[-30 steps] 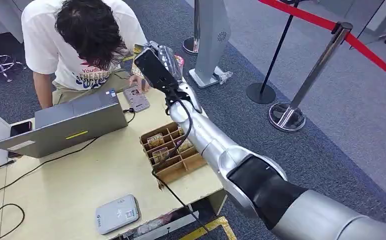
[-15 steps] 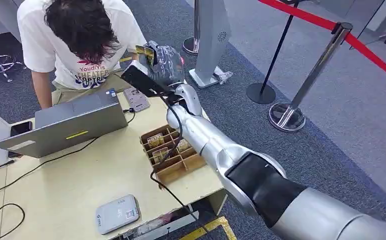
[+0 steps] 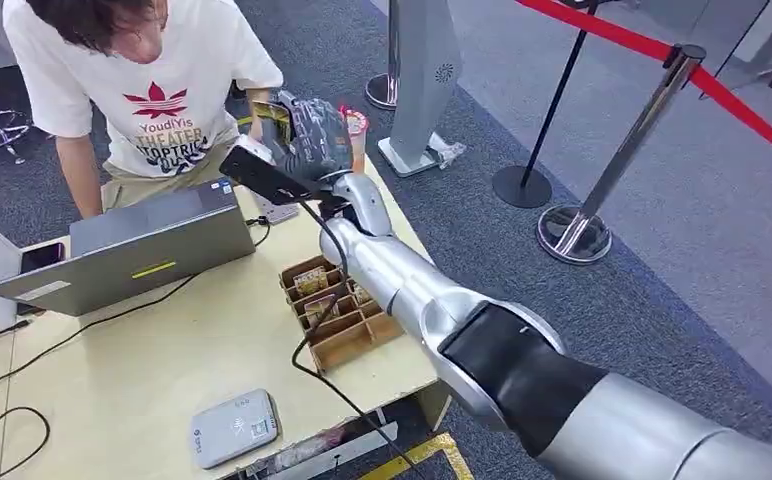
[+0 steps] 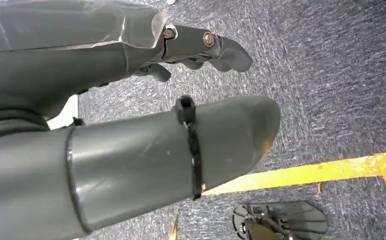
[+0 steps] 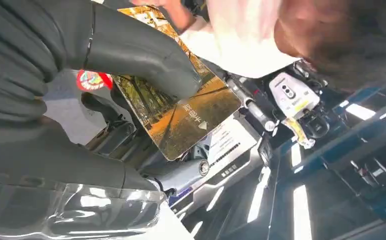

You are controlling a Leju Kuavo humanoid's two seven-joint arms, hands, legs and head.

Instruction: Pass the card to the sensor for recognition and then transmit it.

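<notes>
The card [image 3: 274, 118], printed with yellow-brown autumn trees, is pinched in my right hand [image 3: 314, 135], which is raised over the table's far edge just in front of a person [image 3: 152, 90] in a white T-shirt. The right wrist view shows the card [image 5: 186, 110] close up, pressed between the thumb and fingers of my right hand [image 5: 56, 60], with most of its face exposed. A flat white card reader [image 3: 234, 427] lies at the table's near edge, far from the card. My left hand [image 4: 131, 160] hangs over the carpet holding nothing, its fingers spread.
A grey laptop [image 3: 152, 240] sits on the left of the wooden table [image 3: 162, 350], with cables trailing. A cardboard box [image 3: 340, 310] with compartments of cards lies under my right forearm. Stanchions [image 3: 572, 230] with red rope and a grey pillar base [image 3: 422, 70] stand on the carpet to the right.
My right hand has carried the card left and slightly down, closer to the person. The person has straightened up from bending over the table.
</notes>
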